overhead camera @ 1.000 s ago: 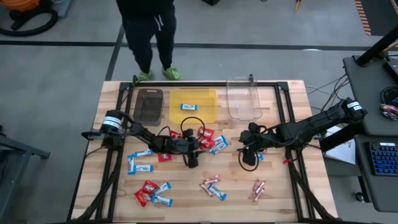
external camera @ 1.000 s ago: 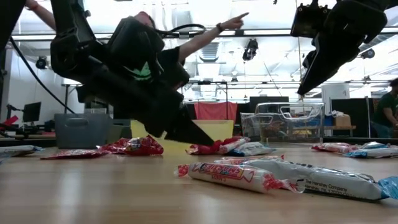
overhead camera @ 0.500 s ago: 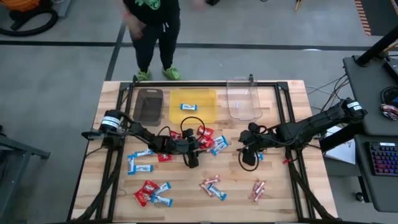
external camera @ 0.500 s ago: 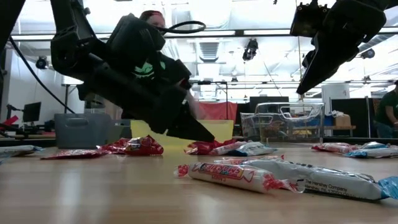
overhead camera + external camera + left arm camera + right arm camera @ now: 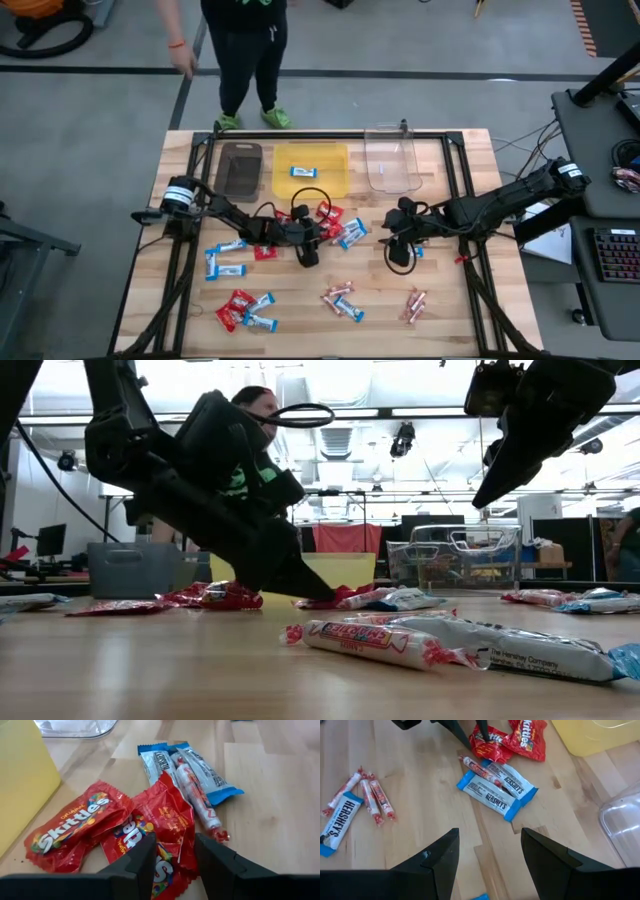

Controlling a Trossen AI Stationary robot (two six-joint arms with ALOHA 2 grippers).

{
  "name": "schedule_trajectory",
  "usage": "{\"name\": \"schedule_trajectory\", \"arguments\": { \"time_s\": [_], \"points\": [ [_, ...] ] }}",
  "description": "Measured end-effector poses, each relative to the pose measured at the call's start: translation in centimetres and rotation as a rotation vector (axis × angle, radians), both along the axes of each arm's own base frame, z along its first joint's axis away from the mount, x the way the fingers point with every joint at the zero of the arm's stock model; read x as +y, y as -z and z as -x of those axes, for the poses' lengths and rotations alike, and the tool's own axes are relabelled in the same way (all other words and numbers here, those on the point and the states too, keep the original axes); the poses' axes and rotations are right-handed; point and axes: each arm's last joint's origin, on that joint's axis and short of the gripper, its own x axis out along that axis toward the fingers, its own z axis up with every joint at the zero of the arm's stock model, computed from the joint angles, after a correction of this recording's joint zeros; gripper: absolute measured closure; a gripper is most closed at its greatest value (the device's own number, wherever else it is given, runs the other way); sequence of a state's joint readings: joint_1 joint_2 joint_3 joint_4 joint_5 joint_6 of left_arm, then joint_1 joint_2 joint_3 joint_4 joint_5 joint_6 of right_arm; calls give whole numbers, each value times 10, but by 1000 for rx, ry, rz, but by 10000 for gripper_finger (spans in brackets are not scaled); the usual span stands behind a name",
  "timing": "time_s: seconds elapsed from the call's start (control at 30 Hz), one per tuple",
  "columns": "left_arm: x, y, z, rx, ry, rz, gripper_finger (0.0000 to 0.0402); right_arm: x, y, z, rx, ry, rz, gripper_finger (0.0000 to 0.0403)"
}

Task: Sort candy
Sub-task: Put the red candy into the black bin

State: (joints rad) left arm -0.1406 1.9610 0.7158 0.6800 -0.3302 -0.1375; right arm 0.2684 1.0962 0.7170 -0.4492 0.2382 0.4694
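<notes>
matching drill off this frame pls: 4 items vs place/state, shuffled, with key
Items
1. yellow bin
2. brown bin
3. left gripper
4. right gripper

States
A. raised above the table, fingers wide apart, nothing between them
B. holds one blue-and-white bar
C. fingers straddling a red Skittles packet on the table
D. no candy visible inside

Pairs: 1-B, 2-D, 3-C, 4-A
</notes>
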Motion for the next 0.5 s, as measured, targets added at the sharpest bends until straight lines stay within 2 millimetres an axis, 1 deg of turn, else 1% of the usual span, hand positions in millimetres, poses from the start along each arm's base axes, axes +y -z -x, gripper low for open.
{"name": "schedule_trajectory", "arguments": {
  "time_s": [0.17, 0.27, 0.4, 0.47, 0.5],
  "points": [
    [0, 1, 1, 5, -6, 6, 299, 0, -1, -1, -19, -1, -4, 200],
    [0, 2, 2, 14, -8, 6, 327, 0, -1, -1, -19, -2, -4, 200],
    [0, 2, 2, 23, -18, 16, 379, 0, -1, -1, -19, -2, -4, 200],
    [0, 2, 2, 23, -18, 17, 393, 0, -1, -1, -19, -2, -4, 200],
    [0, 2, 2, 21, -17, 18, 394, 0, -1, -1, -19, -2, -4, 200]
  ]
}}
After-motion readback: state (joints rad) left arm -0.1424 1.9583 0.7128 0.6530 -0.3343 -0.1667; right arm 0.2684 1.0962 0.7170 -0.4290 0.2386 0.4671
